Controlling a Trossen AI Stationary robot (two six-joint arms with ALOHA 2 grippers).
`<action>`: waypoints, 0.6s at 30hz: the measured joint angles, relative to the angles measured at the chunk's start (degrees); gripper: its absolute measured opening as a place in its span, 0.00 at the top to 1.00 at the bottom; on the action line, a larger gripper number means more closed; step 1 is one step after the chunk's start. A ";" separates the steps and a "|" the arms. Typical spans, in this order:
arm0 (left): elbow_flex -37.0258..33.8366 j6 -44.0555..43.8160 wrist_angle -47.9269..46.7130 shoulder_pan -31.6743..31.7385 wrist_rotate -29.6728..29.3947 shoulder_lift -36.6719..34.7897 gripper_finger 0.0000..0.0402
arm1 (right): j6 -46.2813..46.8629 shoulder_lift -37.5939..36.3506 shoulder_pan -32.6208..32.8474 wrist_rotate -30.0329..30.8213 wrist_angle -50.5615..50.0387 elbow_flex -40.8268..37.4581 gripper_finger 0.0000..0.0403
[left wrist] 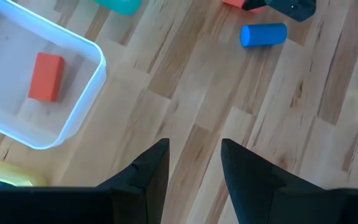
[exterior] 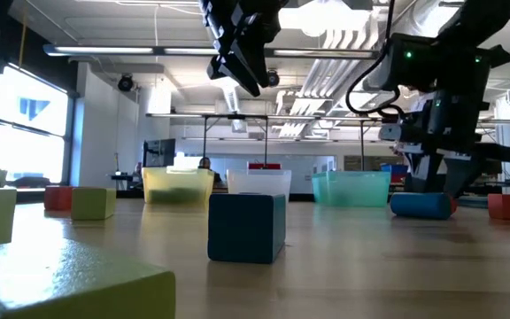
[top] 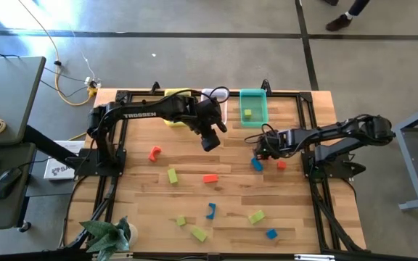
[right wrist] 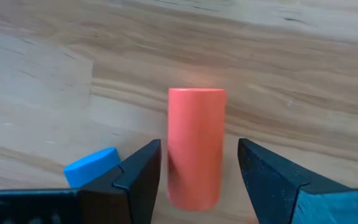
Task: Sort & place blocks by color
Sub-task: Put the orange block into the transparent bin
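Observation:
My right gripper (right wrist: pixel 197 152) is open and low over the table's right half (top: pixel 261 151). Its fingers stand on either side of a red-orange cylinder block (right wrist: pixel 196 134) that lies on its side on the wood, with a gap showing on both sides. A blue block (right wrist: pixel 92 167) lies just beside it (top: pixel 256 164). My left gripper (top: pixel 210 138) is open and hangs high above the table in front of the bins (left wrist: pixel 194 163). Other blocks lie scattered over the table: a red arch (top: pixel 154 153), a red bar (top: pixel 210 177), a blue arch (top: pixel 210 211) and yellow-green ones (top: pixel 173 175).
Along the far edge stand a yellow bin (top: pixel 174 119), a clear bin (left wrist: pixel 73 112) holding a red block (left wrist: pixel 45 76), and a teal bin (top: pixel 253 101) holding a yellow-green block (top: pixel 247 113). Another red block (top: pixel 281 165) lies right of the right gripper. A potted plant (top: pixel 107 233) sits at the near left corner.

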 joint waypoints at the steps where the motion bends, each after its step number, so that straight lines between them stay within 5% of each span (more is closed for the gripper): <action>1: 0.01 0.00 0.05 0.00 0.00 0.00 0.67 | 0.15 0.00 -0.13 0.00 0.09 -0.26 0.51; 18: -0.01 -0.10 0.23 0.00 0.00 0.00 0.67 | -0.24 -0.13 -1.40 -2.10 0.88 -2.93 0.70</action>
